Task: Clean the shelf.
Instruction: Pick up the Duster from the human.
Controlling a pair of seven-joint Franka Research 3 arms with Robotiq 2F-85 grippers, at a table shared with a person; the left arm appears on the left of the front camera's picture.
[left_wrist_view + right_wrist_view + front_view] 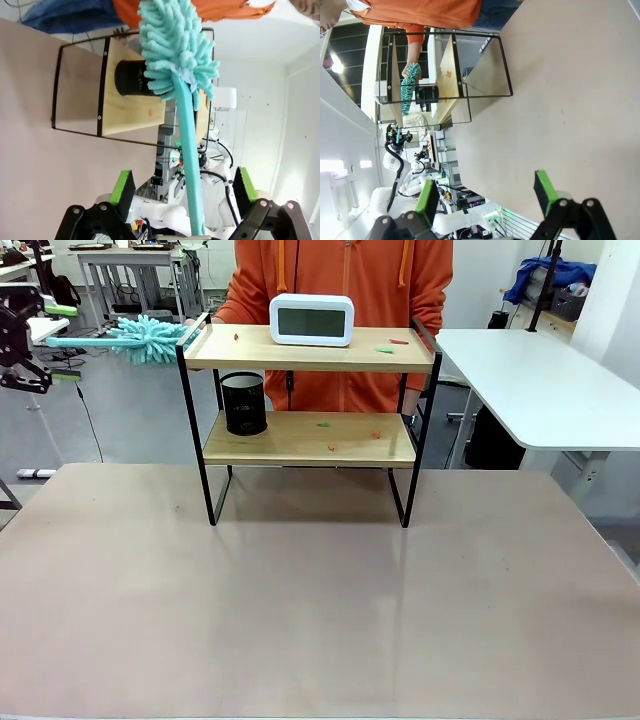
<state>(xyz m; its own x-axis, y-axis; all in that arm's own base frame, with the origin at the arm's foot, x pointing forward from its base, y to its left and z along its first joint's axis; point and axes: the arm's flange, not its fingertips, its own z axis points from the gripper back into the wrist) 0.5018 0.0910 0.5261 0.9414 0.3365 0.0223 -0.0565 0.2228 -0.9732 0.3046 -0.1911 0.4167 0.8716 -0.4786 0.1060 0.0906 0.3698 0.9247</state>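
The shelf [250,352] stands at the far middle of the table, with small red and green scraps [390,345] on its top board and more on the lower one. A teal duster [150,340] hangs level left of the top board, and a person's hand [412,54] is at its fluffy head. The handle runs between the fingers of my left gripper [63,342], which is open; the left wrist view shows the duster [175,45], the green pads wide of its handle, and the shelf [130,110] behind. My right gripper [487,195] is open and empty, far from the shelf [447,65].
A white digital clock [311,320] sits on the top board and a black mesh cup [244,403] on the lower board's left end. The person in orange stands right behind the shelf. A white table [530,380] is at the right.
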